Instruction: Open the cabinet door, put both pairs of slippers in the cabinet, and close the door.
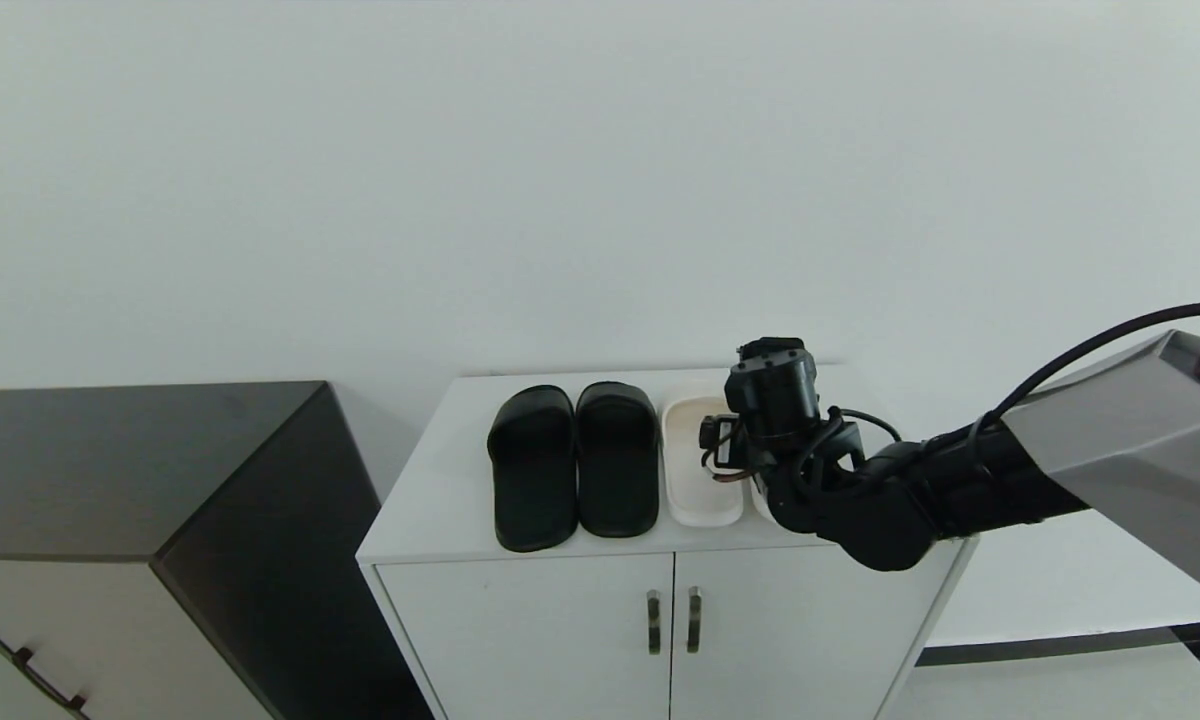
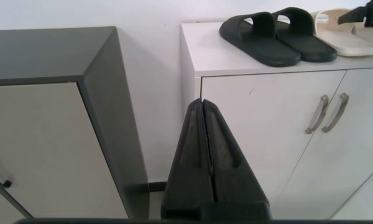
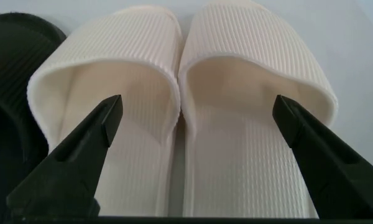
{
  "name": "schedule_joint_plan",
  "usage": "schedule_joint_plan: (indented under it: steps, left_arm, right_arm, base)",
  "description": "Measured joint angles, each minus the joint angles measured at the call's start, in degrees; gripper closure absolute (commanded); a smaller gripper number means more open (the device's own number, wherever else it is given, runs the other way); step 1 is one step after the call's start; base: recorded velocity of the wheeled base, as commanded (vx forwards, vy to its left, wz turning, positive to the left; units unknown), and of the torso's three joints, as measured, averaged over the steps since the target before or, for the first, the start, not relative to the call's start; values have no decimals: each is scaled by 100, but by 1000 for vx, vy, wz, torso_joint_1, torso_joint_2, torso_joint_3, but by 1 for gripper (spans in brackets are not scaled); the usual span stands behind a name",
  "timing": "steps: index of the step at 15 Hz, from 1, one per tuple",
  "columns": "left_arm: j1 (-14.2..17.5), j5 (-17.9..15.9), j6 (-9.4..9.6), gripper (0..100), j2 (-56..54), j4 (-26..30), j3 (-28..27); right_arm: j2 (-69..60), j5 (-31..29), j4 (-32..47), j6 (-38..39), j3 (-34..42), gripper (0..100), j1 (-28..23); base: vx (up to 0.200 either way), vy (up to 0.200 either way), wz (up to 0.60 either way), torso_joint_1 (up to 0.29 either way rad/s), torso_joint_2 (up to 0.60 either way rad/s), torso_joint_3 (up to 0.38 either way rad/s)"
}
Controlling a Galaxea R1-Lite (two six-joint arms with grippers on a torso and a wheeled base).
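Right gripper (image 3: 198, 106), spread wide, hovers at the white slippers (image 3: 105, 93) atop the cabinet (image 1: 440, 500); best straddle the pair evenly before squeezing. Left gripper (image 2: 202, 104) is pressed together.

Black arm (image 1: 910, 500), grey shell (image 1: 1140, 440), black cable (image 1: 1110, 336)

Shows matte black all over the left pair of slippers (image 1: 550, 470) and creamy off-white with fine ribbed lines on the right pair of slippers (image 3: 248, 143). Reads plain white over the cabinet (image 1: 520, 630) top and doors, dull grey metal on the handles (image 1: 653, 620), and dark charcoal on the top and side of the neighbouring cabinet (image 1: 140, 460), with a pale grey-beige front. Goes black on the left gripper (image 2: 203, 155) and the right gripper (image 3: 199, 106), against a plain grey-white wall (image 1: 600, 150).
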Motion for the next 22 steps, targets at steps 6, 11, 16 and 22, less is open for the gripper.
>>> schedule_joint_plan:
  steps: [6,11,16,22]
  left_arm:
    - [-2,-4,-4,100,0,-2,0]
    - [-2,-1,-17,100,0,-2,0]
    - [-2,2,-17,100,0,-2,0]
    - [-2,2,-1,100,0,-2,0]
  right_arm:
    - [521,127,-18,-255,-680,0,-187]
    - [714,157,-369,-594,-791,100,-286]
    - [521,132,-400,-824,-464,100,-245]
    - [-1117,835,-489,-1095,1182,100,162]
  base:
    - [0,0,0,0,0,0]
    - [0,0,0,0,0,0]
    - [0,0,0,0,0,0]
    - [0,0,0,0,0,0]
